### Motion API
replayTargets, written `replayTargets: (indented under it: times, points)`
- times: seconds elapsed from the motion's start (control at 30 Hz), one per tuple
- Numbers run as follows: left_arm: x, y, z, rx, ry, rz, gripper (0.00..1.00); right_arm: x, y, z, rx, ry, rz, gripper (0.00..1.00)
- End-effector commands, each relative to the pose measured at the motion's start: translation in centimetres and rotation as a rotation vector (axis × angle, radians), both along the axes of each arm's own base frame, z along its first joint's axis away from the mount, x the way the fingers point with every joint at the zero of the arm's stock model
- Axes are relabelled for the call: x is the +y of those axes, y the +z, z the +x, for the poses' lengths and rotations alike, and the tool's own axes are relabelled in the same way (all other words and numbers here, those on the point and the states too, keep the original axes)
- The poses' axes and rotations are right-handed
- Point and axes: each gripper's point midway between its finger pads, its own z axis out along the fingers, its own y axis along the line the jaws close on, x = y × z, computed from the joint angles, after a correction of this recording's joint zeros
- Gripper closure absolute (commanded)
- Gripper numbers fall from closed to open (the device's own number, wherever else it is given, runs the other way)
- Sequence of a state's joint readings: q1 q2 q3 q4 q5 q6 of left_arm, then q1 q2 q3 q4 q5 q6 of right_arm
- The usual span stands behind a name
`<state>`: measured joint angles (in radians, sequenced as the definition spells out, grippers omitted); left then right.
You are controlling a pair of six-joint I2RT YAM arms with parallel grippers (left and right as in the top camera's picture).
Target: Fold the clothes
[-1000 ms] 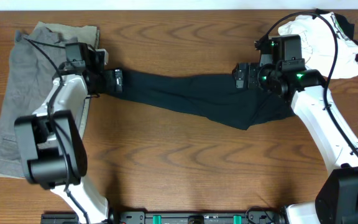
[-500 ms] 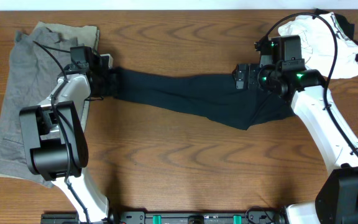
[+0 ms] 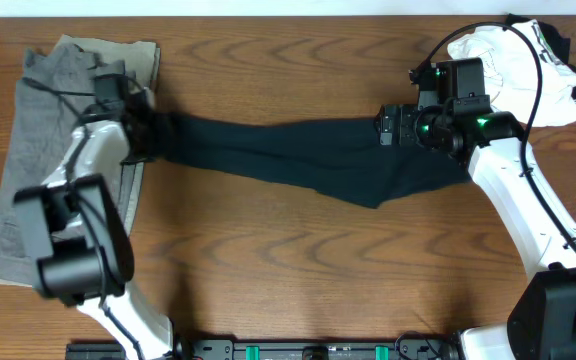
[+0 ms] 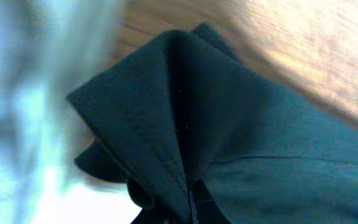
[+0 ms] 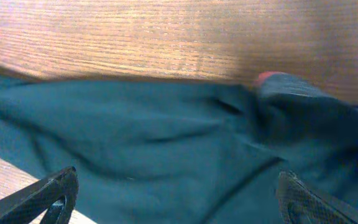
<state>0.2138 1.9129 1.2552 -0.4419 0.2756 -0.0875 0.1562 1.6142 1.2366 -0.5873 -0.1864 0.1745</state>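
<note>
In the left wrist view the left side is a pale blur, and the leggings [image 4: 229,143] bunch over the jaws and hide them. The right wrist view cuts both fingers [image 5: 55,190] off at its bottom edge, and a red spot [image 5: 272,78] is too blurred to identify. Overhead, the right arm [image 3: 508,190] covers the leggings' right end.

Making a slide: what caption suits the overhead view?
Left end effector pinches one end of the black leggings; the open right end effector sits over the other end.
</note>
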Motion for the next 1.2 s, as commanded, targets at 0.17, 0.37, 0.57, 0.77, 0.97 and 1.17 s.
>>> replayTargets:
  times: [0.17,0.37,0.57,0.77,0.97,1.17]
  points:
    - [1.7,4.8,-2.0,-0.016,0.102,0.020,0.94,-0.1,-0.4,0.0,0.018,-0.011,-0.002,0.01]
    - [-1.4,4.8,-2.3,-0.002,-0.048,0.050,0.95,-0.2,-2.1,0.0,0.058,-0.019,-0.016,0.01]
    - [-7.1,4.8,-2.1,-0.016,-0.245,0.075,0.94,-0.1,-3.9,0.0,0.108,-0.031,-0.012,0.01]
    - [-13.3,4.7,-2.8,-0.019,-0.403,0.098,0.94,-0.8,-3.8,0.4,0.099,-0.058,-0.003,0.01]
    - [-18.4,4.6,-4.3,-0.021,-0.529,0.104,0.94,-1.1,-3.6,0.7,0.100,-0.071,0.042,0.01]
    - [-22.3,4.6,-5.8,-0.024,-0.628,0.104,0.94,-2.1,-3.3,1.0,0.094,-0.090,0.069,0.01]
